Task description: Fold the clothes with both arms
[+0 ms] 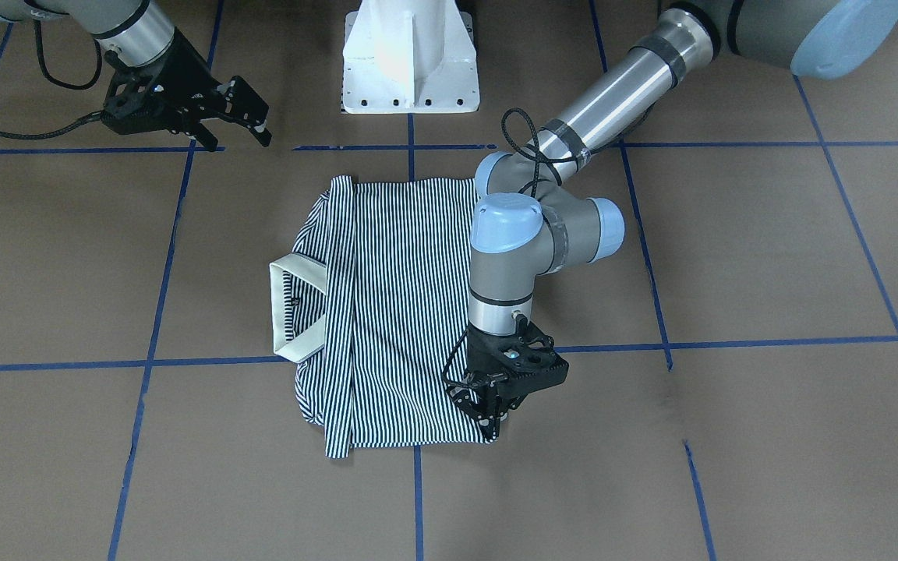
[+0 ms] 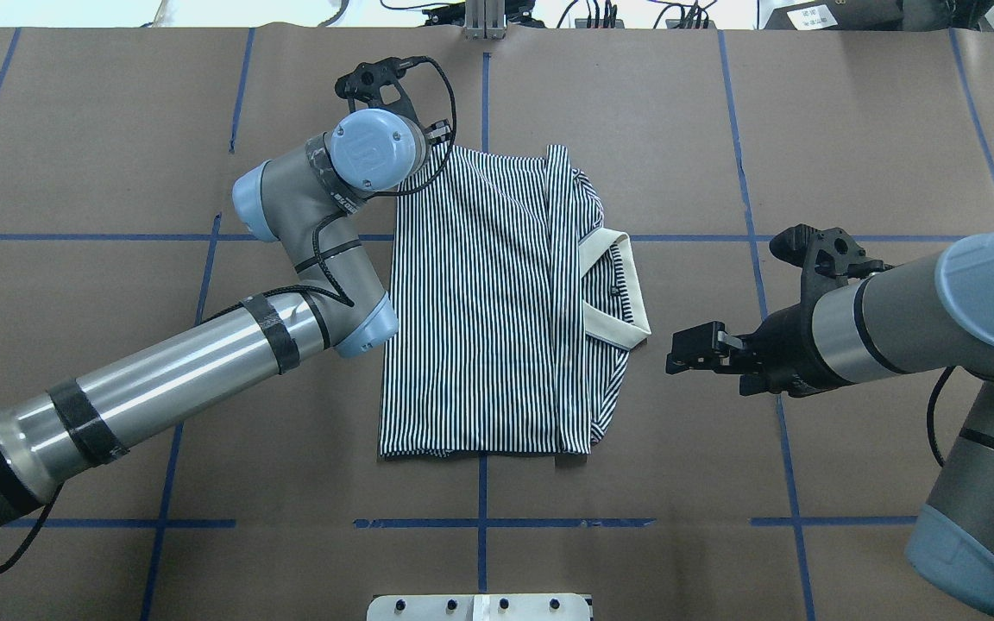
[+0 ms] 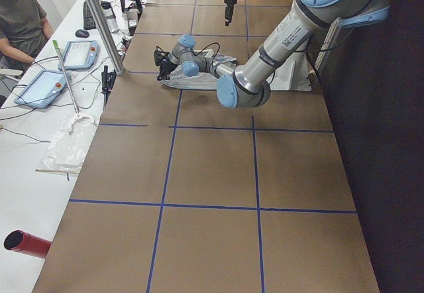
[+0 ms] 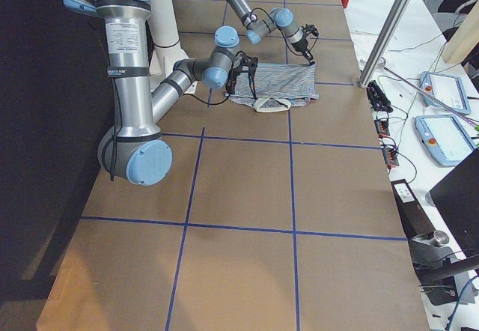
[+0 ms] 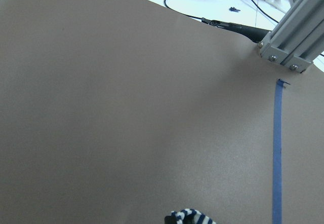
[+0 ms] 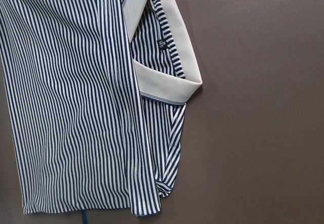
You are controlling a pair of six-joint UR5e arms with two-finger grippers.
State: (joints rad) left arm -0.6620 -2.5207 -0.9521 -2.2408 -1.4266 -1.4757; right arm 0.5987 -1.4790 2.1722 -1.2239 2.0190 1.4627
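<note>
Shirt (image 2: pixel 480 302) lay collar-end toward your right gripper (image 2: pixel 685 351), open and empty nearby. Your left gripper (image 1: pixel 493 413) pinched its far hem corner.

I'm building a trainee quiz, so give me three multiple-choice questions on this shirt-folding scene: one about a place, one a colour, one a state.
1. Where is the left gripper? A at the polo shirt's corner far from the robot; B over the collar; C off the table.
2. What colour is the collar? A red; B cream; C black.
3. How are the right gripper's jaws? A shut on a sleeve; B shut on the collar; C open, empty.
Answers: A, it pinches that hem corner; B, cream against navy-and-white stripes; C, it hangs beside the collar, apart from the shirt.
</note>
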